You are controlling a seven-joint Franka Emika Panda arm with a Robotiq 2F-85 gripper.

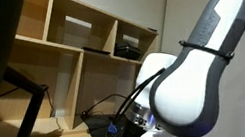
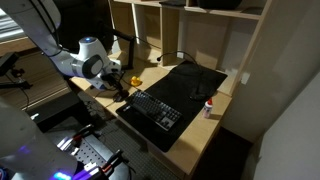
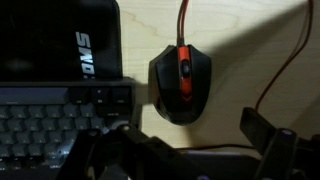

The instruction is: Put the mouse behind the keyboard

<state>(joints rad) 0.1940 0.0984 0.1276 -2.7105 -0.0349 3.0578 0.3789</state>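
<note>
Resting just beside the keyboard (image 3: 50, 120), mouse (image 3: 180, 80), black mat (image 3: 50, 35) adjacent, red cable (image 3: 183, 18)

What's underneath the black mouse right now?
The small black computer mouse with the red stripe sits on the bare light wooden desk, off the flat black mat. Its underside and the patch of desk beneath it are covered.

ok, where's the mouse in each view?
In an exterior view: not visible; the arm fills the right part of the frame.
In an exterior view: not made out; the gripper hangs at the keyboard end.
Wrist view: mouse at centre, just right of the keyboard corner.
Shared landmark: the keyboard, in all three views.
</note>
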